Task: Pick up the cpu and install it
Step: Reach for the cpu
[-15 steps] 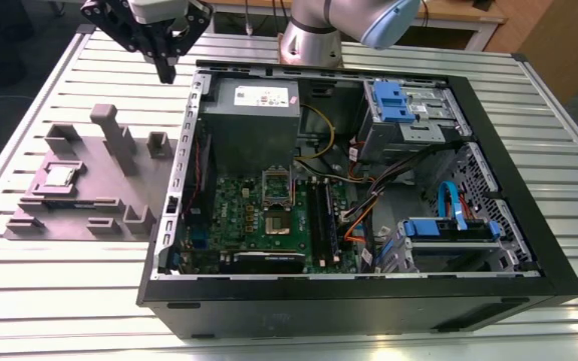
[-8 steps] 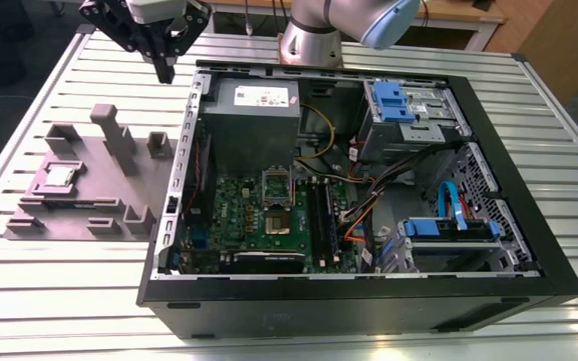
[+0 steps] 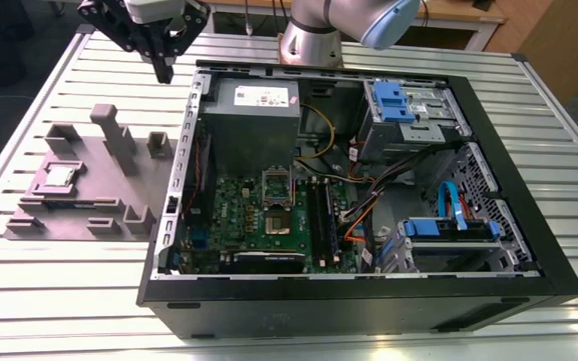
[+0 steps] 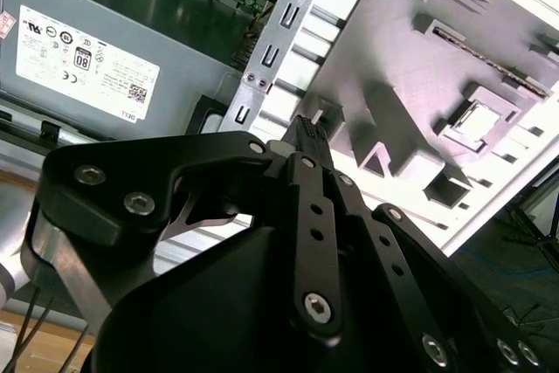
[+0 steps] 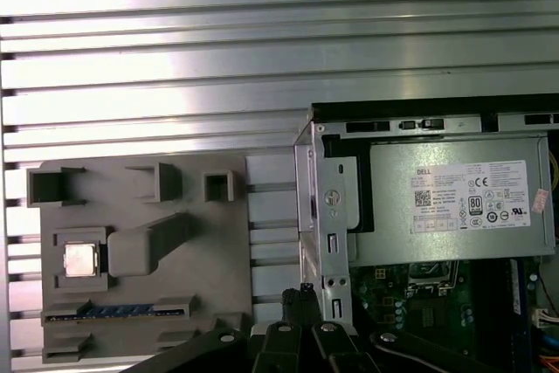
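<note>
Gripper hangs up high by the case, closed tight with nothing in it, while the cpu sits in its grey holder well apart, so pick-up and install are both not yet done.

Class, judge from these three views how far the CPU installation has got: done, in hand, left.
Done: nothing visible; the small silver-grey square cpu lies in its grey plastic holder. In hand: the black gripper, shut and empty, hangs between holder and open computer case. Left: pickup and seating in the motherboard socket.
</note>
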Robot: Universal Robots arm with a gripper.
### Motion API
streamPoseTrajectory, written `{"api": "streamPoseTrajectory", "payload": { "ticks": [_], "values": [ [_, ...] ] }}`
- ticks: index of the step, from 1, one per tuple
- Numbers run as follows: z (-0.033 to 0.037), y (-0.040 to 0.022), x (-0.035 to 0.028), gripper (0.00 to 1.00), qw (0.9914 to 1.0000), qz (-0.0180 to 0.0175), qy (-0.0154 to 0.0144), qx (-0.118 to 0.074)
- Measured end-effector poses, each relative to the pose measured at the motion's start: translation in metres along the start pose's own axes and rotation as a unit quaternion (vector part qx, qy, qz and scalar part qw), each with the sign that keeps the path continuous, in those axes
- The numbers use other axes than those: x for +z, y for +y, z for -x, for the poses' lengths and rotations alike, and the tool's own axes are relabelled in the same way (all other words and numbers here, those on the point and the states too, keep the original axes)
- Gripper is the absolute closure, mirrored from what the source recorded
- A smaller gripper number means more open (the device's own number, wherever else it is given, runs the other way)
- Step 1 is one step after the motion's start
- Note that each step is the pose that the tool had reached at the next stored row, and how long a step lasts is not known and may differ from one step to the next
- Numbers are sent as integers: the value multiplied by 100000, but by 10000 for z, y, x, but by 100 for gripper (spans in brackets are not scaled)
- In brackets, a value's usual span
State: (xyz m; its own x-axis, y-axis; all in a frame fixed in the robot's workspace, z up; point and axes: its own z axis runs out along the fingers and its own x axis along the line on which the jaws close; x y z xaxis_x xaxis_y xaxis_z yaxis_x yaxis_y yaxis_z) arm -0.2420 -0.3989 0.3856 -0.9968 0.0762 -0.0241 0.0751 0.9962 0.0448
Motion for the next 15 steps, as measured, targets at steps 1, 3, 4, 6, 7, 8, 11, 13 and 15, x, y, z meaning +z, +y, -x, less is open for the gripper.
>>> {"api": "streamPoseTrajectory", "payload": {
  "ticks": [1,3,4,6,7,8,11,13,15],
  "values": [
    [-2,0,0,90,100000,3,-4,1],
    [-8,-1,0,90,100000,1,-4,6],
    [-11,-1,0,90,100000,3,-3,3],
    [-17,-1,0,90,100000,0,-1,3],
    [-21,-2,0,90,100000,2,-1,3],
    [-24,-2,0,90,100000,3,-3,1],
    [-34,-3,-1,90,100000,-1,-1,2],
    [-40,-3,0,90,100000,2,-1,2],
    [-47,-4,-1,90,100000,1,-2,2]
  ]
}}
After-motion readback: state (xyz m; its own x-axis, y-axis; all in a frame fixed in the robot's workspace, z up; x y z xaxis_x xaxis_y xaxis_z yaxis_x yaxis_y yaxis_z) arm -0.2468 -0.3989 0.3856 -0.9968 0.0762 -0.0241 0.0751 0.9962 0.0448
